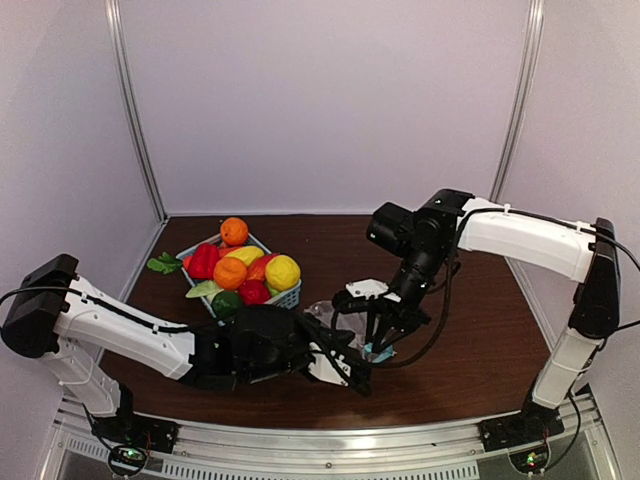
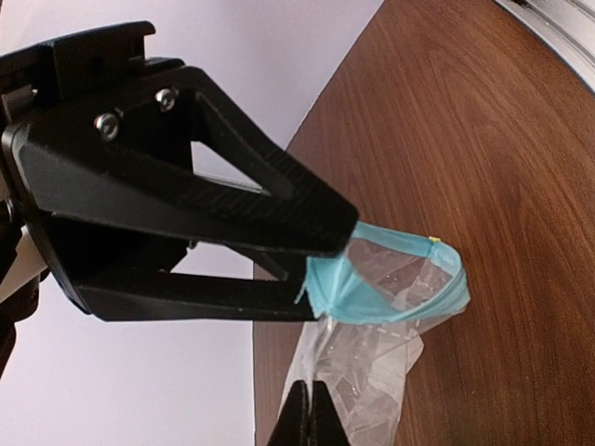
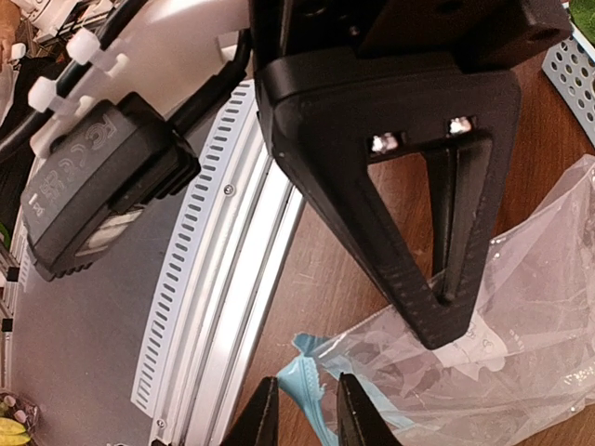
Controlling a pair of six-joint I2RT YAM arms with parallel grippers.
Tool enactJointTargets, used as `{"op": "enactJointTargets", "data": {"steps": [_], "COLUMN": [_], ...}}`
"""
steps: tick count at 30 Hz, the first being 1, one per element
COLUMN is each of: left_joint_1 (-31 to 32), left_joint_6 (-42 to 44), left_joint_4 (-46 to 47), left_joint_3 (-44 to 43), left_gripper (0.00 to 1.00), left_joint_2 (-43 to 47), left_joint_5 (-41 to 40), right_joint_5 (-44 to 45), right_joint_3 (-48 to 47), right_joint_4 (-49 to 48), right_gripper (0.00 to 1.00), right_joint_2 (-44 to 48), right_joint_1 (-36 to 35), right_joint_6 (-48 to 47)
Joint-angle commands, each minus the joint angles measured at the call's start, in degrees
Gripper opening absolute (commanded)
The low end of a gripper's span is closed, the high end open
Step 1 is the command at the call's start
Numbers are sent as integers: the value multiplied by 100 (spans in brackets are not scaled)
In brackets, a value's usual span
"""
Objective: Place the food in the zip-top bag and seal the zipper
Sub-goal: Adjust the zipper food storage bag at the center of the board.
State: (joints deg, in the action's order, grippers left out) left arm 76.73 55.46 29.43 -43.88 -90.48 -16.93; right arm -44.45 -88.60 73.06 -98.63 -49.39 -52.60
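Note:
The clear zip-top bag (image 1: 325,315) hangs crumpled above the brown table in front of the basket. My left gripper (image 1: 352,375) (image 2: 311,386) is shut on a fold of the bag's clear plastic (image 2: 372,372). My right gripper (image 1: 380,340) (image 3: 310,409) stands over the bag's mouth, its jaws open a little, with the light-blue zipper (image 3: 307,386) (image 2: 400,307) between them. The food sits heaped in the basket: an orange (image 1: 234,230), a red pepper (image 1: 203,260), a yellow lemon (image 1: 282,271). A green leafy piece (image 1: 163,264) lies beside it.
The light-blue lattice basket (image 1: 290,297) stands at the back left, its corner showing in the right wrist view (image 3: 572,65). A slotted metal rail (image 3: 232,279) runs along the table's near edge. White walls enclose the back and sides.

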Motion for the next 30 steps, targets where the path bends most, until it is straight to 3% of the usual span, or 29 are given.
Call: {"op": "enactJointTargets", "data": {"steps": [1, 7, 15, 20, 24, 30], "left_joint_1": [-20, -125, -202, -255, -432, -1055], "left_joint_6": [-301, -699, -955, -1235, -1667, -3105], "left_joint_4": [133, 149, 54, 45, 65, -19], "left_joint_3": [-198, -223, -261, -297, -252, -436], "left_gripper": [0, 0, 0, 0, 0, 0], "left_joint_2": [-120, 34, 135, 156, 212, 369], "left_joint_5": [-153, 30, 207, 263, 521, 1989], "right_joint_5": [165, 412, 827, 1049, 1928, 3739], "right_joint_3": [84, 307, 659, 696, 818, 921], "right_joint_4": [76, -321, -1239, -1403, -1972, -2995], "right_gripper": [24, 21, 0, 0, 0, 0], "right_joint_2": [136, 342, 808, 1041, 1544, 1817], "right_joint_1": [-88, -146, -218, -238, -238, -236], "right_joint_6": [-57, 143, 563, 629, 743, 1011]}}
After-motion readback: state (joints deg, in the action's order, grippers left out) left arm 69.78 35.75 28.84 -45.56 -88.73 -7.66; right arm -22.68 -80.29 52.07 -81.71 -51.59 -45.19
